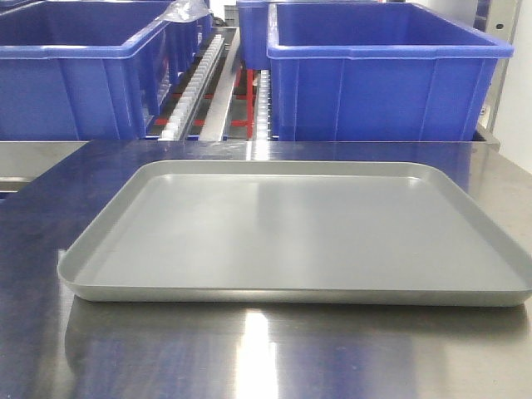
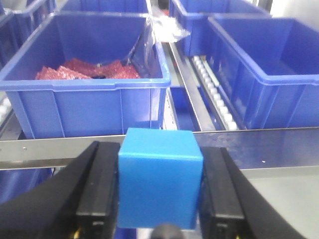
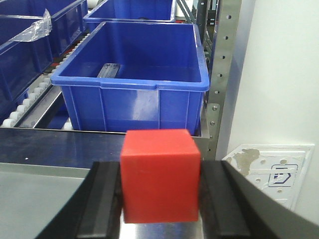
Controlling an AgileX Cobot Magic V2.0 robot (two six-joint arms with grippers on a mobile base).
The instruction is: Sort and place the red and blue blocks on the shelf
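The blue block (image 2: 160,184), a plain matte cube, is sitting upright, clamped in the left gripper (image 2: 159,167), just before the roller-tracked shelf (image 2: 214,94). The red block (image 3: 160,175), equal in size, is sitting clamped in the right gripper (image 3: 160,164), facing the shelf's right end.

Matte red block (image 3: 160,174), matte blue block (image 2: 159,179), reflective steel table (image 1: 249,357), glossy plastic bins (image 1: 382,91)

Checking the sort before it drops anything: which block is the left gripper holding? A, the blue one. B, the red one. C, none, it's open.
A: the left wrist view shows the blue block clamped in the left gripper; the red block is in the right gripper.
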